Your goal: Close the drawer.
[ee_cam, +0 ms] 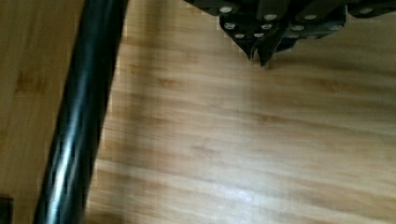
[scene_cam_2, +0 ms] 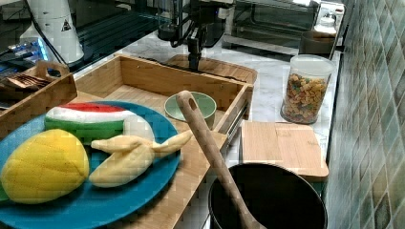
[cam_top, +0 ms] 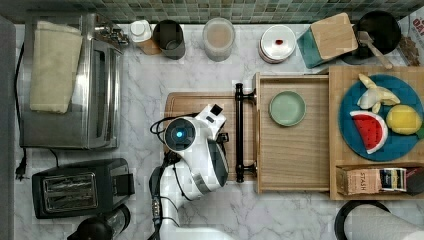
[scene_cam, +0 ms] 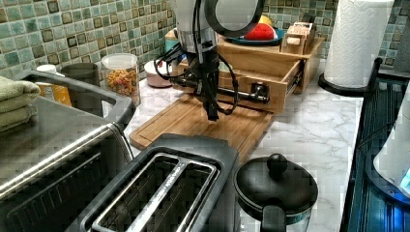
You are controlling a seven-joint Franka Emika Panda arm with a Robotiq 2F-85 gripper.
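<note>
The light-wood drawer stands pulled out from under the shelf toward the top view's left, with a green bowl inside it. Its long black bar handle crosses the front. In the left view my gripper points straight down over the cutting board, just in front of the handle and a little above the board. The wrist view shows the fingertips pressed together, holding nothing, with the handle off to one side. In the right view the gripper hangs beyond the drawer front.
A toaster oven and a toaster stand at the top view's left. Jars line the back wall. A blue fruit plate and a tea box sit on the shelf. A paper towel roll stands at the left view's right.
</note>
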